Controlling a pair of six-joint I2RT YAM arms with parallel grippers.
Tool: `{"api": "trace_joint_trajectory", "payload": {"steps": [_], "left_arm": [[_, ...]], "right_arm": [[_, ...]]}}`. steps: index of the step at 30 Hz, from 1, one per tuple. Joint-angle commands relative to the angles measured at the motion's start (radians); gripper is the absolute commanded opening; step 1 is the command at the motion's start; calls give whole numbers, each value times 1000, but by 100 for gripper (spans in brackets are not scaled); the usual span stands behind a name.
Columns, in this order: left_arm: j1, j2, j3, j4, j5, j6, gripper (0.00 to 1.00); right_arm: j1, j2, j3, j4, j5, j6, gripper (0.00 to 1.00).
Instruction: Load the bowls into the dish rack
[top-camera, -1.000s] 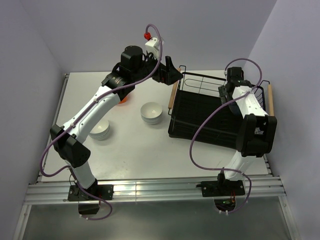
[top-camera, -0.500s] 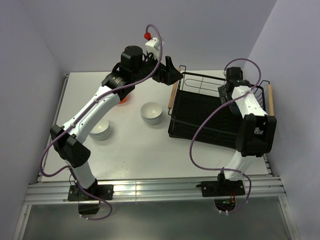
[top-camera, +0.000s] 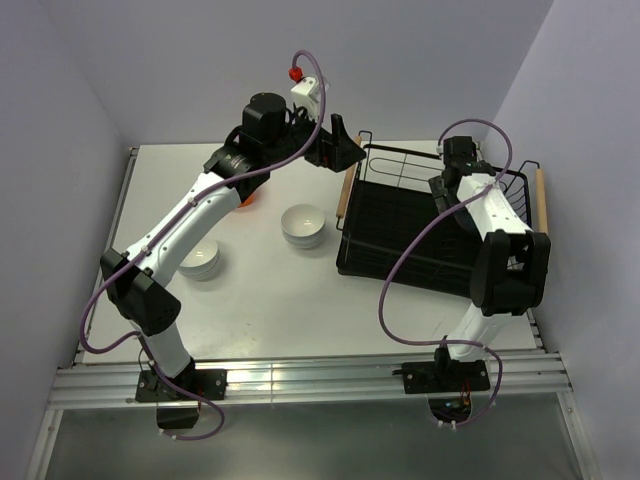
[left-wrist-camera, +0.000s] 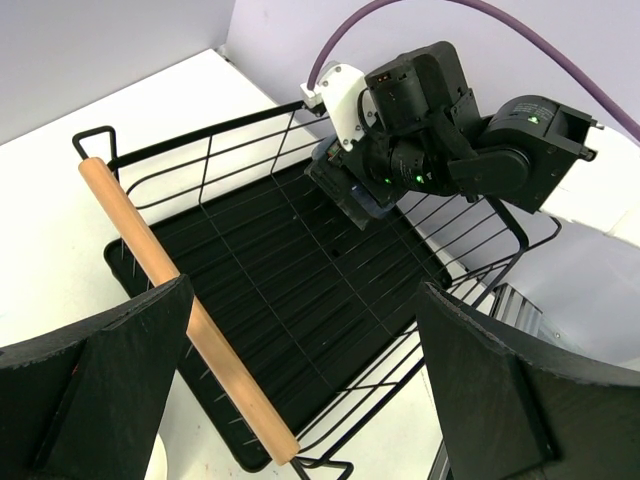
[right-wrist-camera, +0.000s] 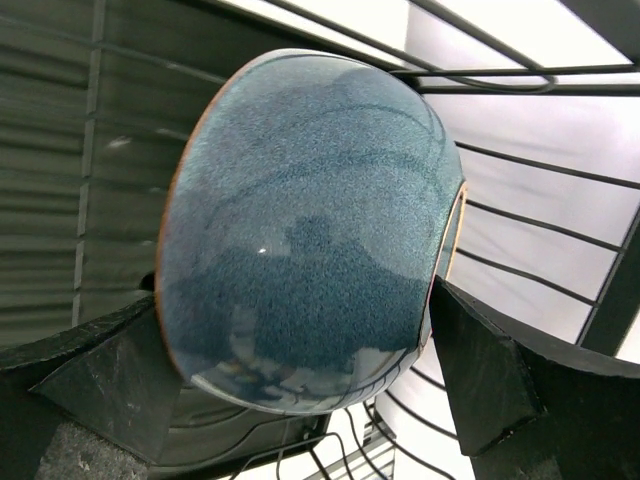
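Observation:
My right gripper (top-camera: 446, 186) is inside the black wire dish rack (top-camera: 400, 255), open around the dark blue bowl (right-wrist-camera: 310, 230). The bowl stands on edge between the fingers (right-wrist-camera: 520, 390), over the rack's wires. The left wrist view shows this bowl (left-wrist-camera: 342, 188) low in the rack's far part. My left gripper (top-camera: 340, 146) is open and empty, high above the rack's left wooden handle (top-camera: 346, 190). A stack of white bowls (top-camera: 302, 222) sits on the table left of the rack. Another white stack (top-camera: 202, 258) sits further left. The orange bowl (top-camera: 246, 201) is mostly hidden behind my left arm.
The rack's right wooden handle (top-camera: 541, 198) lies near the right wall. In the left wrist view the rack's tray (left-wrist-camera: 270, 300) is bare black ribs. The white table (top-camera: 280, 300) reaches to the metal rail at the near edge.
My right gripper has shifted a little to the left inside the rack with the blue bowl. My left arm has stayed almost still.

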Motion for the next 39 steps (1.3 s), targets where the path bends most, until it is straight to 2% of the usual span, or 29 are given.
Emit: {"api": "trace_joint_trajectory", "payload": {"steps": [1, 18, 26, 39], "left_arm": [[2, -55, 3, 26, 19, 24, 100], [4, -67, -19, 19, 7, 42, 99], [14, -69, -26, 19, 15, 31, 99], [37, -90, -55, 10, 21, 13, 99]], "right_arm": [[18, -64, 68, -37, -42, 11, 100], [15, -5, 22, 8, 32, -15, 100], [-4, -23, 32, -44, -40, -2, 100], [7, -40, 52, -61, -60, -9, 100]]}}
